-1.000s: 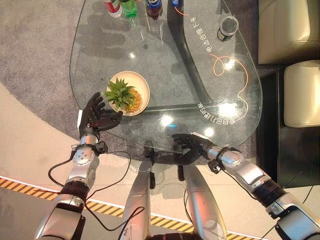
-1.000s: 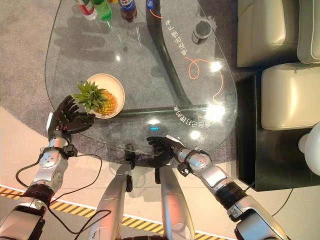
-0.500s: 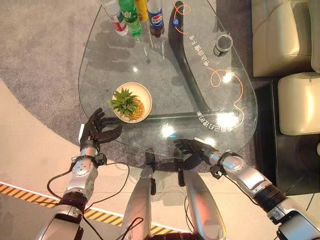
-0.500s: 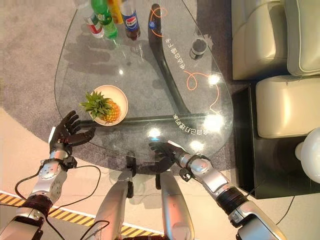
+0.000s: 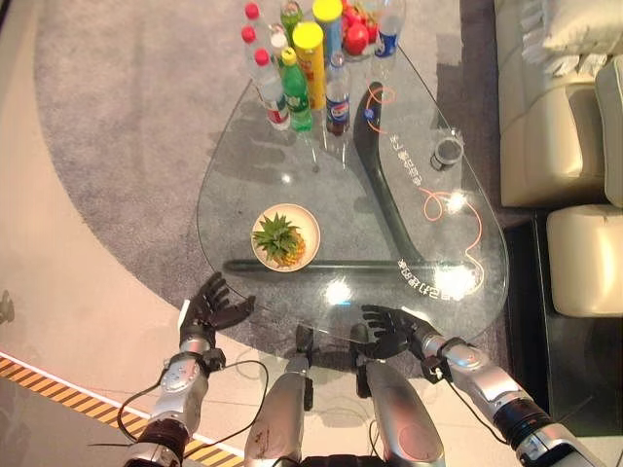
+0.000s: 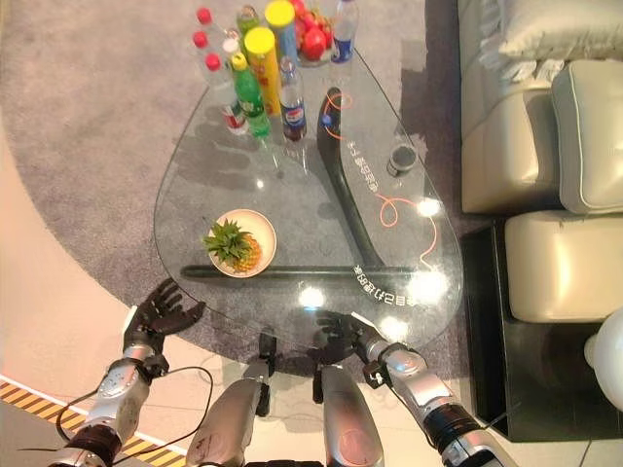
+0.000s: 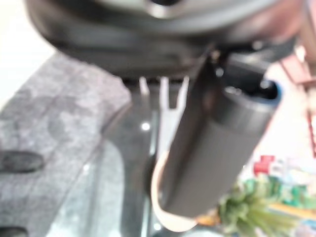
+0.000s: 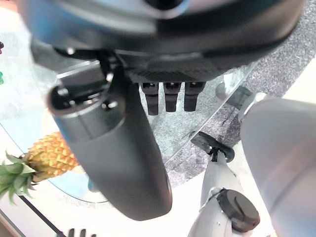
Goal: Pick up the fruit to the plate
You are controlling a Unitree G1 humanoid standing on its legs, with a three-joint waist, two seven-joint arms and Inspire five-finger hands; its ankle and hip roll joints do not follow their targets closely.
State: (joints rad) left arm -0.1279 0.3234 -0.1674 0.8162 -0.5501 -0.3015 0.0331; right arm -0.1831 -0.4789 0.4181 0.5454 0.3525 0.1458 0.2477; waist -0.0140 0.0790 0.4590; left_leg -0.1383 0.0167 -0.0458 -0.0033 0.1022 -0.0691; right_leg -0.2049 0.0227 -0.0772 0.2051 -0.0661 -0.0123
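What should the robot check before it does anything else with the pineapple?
1. Pineapple on the plate: ok.
2. Left hand open and holding nothing, at the table's near edge: ok.
3. Right hand open and holding nothing: ok.
4. Bottles standing at the far end of the glass table, apart from the plate: ok.
5. Other fruit waiting to be moved: cannot tell.
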